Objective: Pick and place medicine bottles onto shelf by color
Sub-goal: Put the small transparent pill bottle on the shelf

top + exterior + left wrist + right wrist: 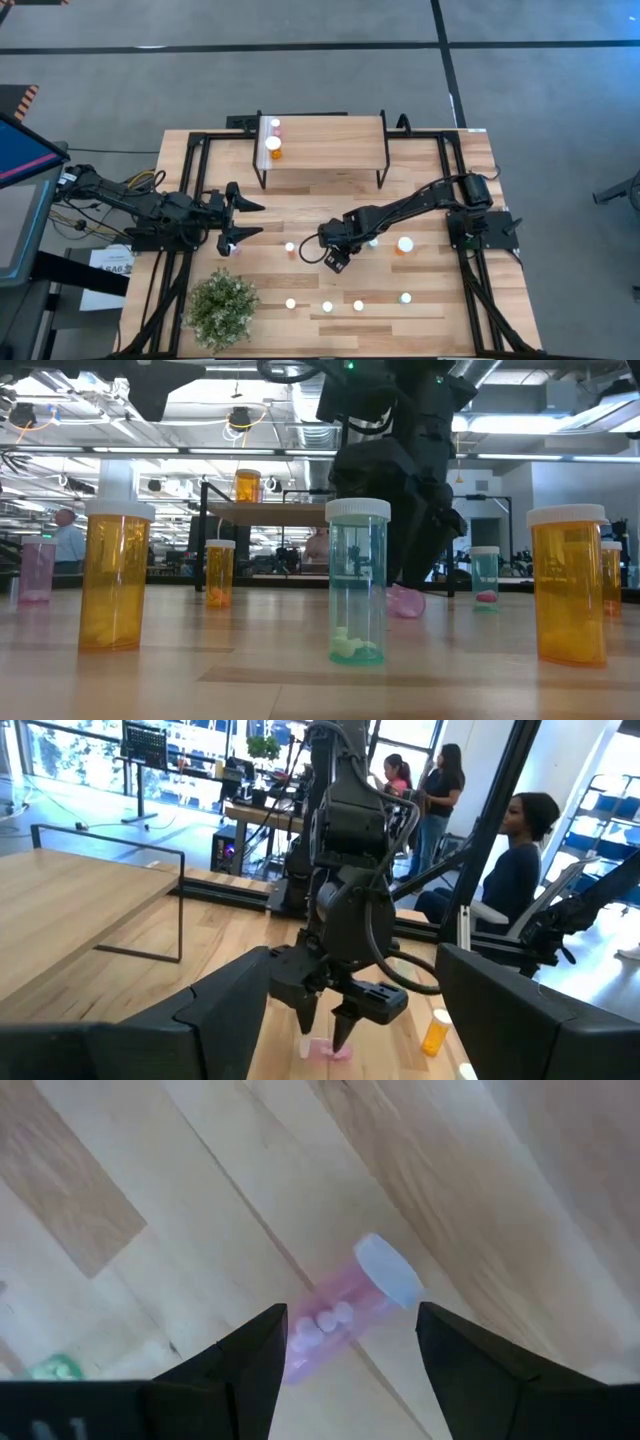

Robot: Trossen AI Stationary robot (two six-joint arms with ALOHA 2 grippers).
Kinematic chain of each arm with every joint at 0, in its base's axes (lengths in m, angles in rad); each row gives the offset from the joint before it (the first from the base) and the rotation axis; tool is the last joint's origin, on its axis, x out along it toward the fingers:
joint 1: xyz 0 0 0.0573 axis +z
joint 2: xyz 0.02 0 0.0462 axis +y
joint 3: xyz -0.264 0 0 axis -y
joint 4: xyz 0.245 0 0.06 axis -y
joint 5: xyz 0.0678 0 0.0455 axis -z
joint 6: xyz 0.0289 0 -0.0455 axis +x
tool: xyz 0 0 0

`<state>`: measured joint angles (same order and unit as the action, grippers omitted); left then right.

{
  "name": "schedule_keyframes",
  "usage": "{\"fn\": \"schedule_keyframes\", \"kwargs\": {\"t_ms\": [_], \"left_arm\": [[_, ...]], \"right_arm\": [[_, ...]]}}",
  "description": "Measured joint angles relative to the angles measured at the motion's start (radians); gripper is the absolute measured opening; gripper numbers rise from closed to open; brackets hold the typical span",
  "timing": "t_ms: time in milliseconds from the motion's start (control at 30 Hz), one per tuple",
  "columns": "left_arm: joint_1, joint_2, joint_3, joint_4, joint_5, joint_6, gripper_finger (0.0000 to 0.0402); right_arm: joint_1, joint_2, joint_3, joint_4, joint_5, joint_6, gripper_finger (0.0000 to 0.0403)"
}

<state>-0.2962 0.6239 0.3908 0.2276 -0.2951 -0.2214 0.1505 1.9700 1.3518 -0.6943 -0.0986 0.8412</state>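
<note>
The right gripper (345,1350) hangs over the middle of the tabletop (440,225), pointing down, its fingers apart on either side of a pink bottle (345,1305) that lies on its side with its white cap (388,1270) tilted away. The fingers are not clamped on anything yet; the bottle rests on the wood between them.

To do this pick well, I judge the gripper should come straight down so the fingers meet the pink body, not the cap, and close across the round sides so the bottle cannot roll out. A lying bottle will likely slip or spin if pinched off-centre.

The shelf (330,135) stands at the far edge with 2 bottles at its left end: a pink one (275,125) and an orange one (273,148). This bottle belongs beside the pink one. The left gripper (245,218) waits with fingers apart at the left side, near another small pink bottle (229,248).
</note>
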Motion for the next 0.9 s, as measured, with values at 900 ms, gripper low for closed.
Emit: {"fn": "schedule_keyframes", "kwargs": {"t_ms": [900], "left_arm": [[0.000, 0.000, 0.000, -0.001, 0.000, -0.001, 0.0273]], "right_arm": [[-0.020, 0.101, 0.068, 0.000, -0.016, -0.118, 0.0212]]}}
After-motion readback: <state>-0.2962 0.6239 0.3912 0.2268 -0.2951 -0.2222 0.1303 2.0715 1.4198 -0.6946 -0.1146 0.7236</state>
